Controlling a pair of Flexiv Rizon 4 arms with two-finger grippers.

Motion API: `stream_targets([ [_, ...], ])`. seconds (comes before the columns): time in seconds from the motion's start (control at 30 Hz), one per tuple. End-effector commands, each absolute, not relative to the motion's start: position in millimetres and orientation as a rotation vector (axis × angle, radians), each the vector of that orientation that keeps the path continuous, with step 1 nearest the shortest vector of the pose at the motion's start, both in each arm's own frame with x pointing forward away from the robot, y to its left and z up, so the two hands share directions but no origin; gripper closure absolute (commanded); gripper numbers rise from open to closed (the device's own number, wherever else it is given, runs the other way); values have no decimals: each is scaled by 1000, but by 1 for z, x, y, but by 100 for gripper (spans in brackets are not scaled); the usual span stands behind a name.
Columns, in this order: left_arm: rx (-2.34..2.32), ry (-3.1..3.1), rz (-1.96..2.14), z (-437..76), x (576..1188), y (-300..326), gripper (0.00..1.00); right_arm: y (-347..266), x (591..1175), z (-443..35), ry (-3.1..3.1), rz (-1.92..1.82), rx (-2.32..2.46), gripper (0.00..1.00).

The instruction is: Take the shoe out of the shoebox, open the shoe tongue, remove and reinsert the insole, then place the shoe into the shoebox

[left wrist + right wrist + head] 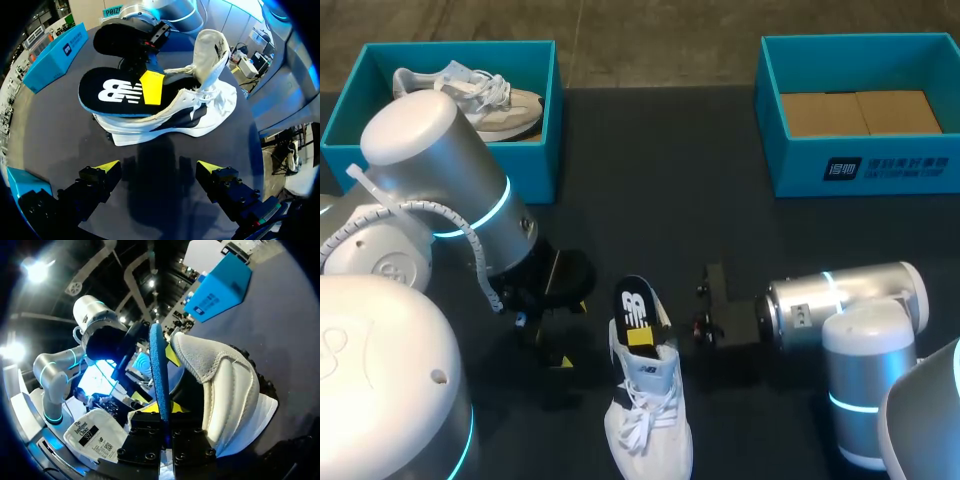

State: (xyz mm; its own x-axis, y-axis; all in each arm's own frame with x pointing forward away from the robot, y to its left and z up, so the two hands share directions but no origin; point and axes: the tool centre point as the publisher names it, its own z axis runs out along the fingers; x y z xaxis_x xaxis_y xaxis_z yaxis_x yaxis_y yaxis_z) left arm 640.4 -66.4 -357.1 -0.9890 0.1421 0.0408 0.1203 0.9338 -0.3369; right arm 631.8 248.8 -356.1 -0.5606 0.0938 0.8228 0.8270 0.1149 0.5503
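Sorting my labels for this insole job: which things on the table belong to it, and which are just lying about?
Job: white shoe, insole, empty shoebox (probably its destination).
Lying about: second shoe, occupied shoebox.

You have a white shoe [645, 420] with white laces and a dark marking on its side, set on a near-black worktop [650, 200]. The insole [633, 308] is black on its face with a white logo, and bright blue on its underside and edge. The yellow patch on that black face is a tip of the right jaws. Both the right jaws and the left jaws are black with yellow tips.

Both boxes are teal. The left shoebox [460, 47] holds a second shoe [505, 100] in white, cream and grey. The right shoebox [800, 165] has a brown cardboard floor and white print on its front wall.

Your left arm [430, 150] and right arm [850, 300] are silver with cyan light rings.
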Motion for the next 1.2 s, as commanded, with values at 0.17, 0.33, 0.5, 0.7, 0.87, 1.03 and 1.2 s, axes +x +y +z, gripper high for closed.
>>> stream_targets([
  [0.17, -207, -3026, 526, -358, 640, -65, 0, 255, 631, -344, -1830, -1529, -844, 59],
  [0.33, -207, -3026, 526, -358, 640, -65, 0, 258, 638, -334, -1855, -1538, -821, 67],
  [0.5, -207, -3026, 526, -358, 640, -65, 0, 258, 645, -329, -1869, -1539, -803, 72],
  [0.7, -207, -3026, 526, -358, 640, -65, 0, 255, 654, -330, -1854, -1547, -807, 100],
  [0.87, -207, -3026, 526, -358, 640, -65, 0, 254, 656, -337, -1808, -1521, -872, 100],
  [1.03, -207, -3026, 526, -358, 640, -65, 0, 255, 648, -346, -1775, -1498, -914, 100],
  [1.2, -207, -3026, 526, -358, 640, -65, 0, 255, 636, -356, -1744, -1479, -948, 100],
])
